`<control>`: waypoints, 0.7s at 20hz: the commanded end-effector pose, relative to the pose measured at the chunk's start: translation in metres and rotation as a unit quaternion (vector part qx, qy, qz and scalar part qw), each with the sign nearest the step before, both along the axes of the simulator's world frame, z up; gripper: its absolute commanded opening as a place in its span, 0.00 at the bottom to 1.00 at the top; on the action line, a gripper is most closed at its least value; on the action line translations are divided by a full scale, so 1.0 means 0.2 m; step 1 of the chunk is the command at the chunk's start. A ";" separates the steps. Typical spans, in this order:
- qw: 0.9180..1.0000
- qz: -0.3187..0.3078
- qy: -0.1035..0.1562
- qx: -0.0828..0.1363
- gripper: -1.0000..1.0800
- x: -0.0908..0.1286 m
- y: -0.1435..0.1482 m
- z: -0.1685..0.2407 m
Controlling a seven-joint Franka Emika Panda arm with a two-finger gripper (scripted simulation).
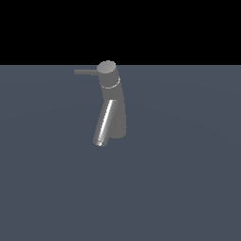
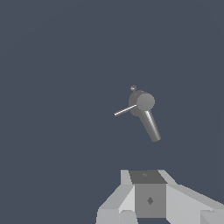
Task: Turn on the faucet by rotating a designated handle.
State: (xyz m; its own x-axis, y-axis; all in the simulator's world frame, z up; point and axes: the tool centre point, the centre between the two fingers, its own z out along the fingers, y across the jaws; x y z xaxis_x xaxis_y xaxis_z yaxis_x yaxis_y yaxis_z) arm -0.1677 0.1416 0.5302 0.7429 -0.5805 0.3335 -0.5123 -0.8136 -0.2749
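Note:
The dark grey faucet (image 1: 113, 101) stands upright on the flat grey floor in the exterior view. It has a round cap on top and a shiny spout (image 1: 105, 123) slanting down toward the front. The handle (image 1: 86, 72), a thin straight rod, sticks out level from the cap toward the exterior view's left. The wrist view looks down on the faucet (image 2: 144, 102) from far off, with the thin handle (image 2: 125, 110) and a thicker tube (image 2: 151, 126) spreading from the cap. Only grey parts of my gripper (image 2: 150, 200) show there, well apart from the faucet. Its fingertips are at the bottom of the frame.
The faucet stands on a flat grey-blue floor (image 1: 188, 179) that reaches a black background at the back. My arm does not show in the exterior view.

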 end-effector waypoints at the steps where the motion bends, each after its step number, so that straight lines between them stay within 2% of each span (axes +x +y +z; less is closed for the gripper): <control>1: 0.999 -0.034 -0.013 0.014 0.00 0.06 0.06 -0.03; 8: 0.989 -0.128 -0.041 0.054 0.00 0.27 0.17 -0.16; 14: 0.971 -0.212 -0.057 0.091 0.00 0.46 0.20 -0.34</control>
